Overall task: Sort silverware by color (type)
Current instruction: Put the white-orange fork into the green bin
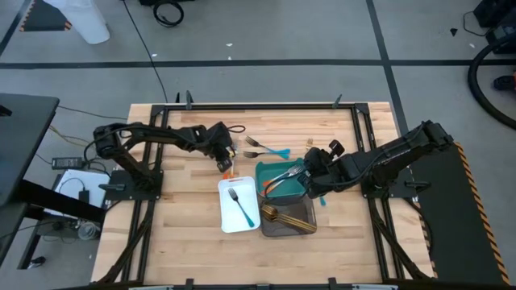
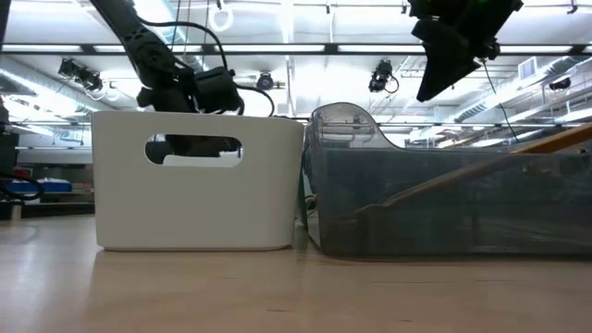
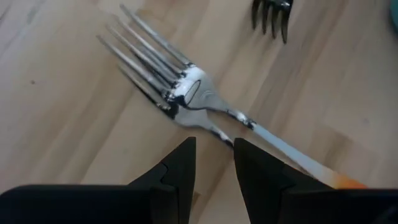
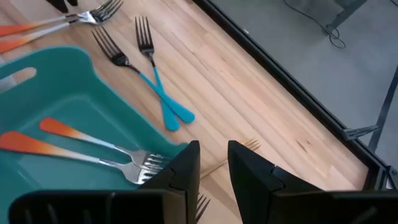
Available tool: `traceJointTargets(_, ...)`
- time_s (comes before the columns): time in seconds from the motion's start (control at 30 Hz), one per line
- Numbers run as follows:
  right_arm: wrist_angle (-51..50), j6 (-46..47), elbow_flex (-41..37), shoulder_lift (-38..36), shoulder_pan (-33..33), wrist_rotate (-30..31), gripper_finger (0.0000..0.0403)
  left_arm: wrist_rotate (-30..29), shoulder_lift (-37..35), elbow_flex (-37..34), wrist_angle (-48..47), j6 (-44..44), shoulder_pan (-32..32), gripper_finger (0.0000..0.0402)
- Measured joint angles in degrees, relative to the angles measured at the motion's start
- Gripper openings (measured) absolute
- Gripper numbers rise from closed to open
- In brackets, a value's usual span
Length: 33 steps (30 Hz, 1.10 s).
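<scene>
High view: plank wood table [image 1: 185, 193] with white tray [image 1: 228, 219] holding one blue-handled fork [image 1: 241, 206], teal tray [image 1: 278, 187], grey tray [image 1: 294, 225] with gold pieces. Left wrist view: left gripper [image 3: 214, 163] narrowly parted, empty, just above shiny orange-handled fork [image 3: 205, 109] lying on the wood. Right wrist view: right gripper [image 4: 213, 167] narrowly parted, empty, over teal tray rim; two orange forks [image 4: 93, 149] inside, two blue forks [image 4: 152, 78] on table.
</scene>
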Motion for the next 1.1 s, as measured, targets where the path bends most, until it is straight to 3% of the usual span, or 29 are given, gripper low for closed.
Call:
traceJointTargets(0.2, 2.1, -1.4, 0.0, 0.0, -0.1, 0.0, 0.0093, -5.1, 0.7, 0.0, 1.5, -0.2, -2.6, 0.0118)
traceJointTargets(0.8, 4.2, -3.6, 0.0, 0.0, -0.1, -0.2, 0.0093, -9.7, 4.4, 0.3, 2.6, -0.2, -5.0, 0.0117)
traceJointTargets(1.1, 4.2, -3.6, 0.0, 0.0, -0.1, -0.2, 0.0093, -10.2, 4.1, 0.4, -2.0, 2.4, -3.3, 0.0046)
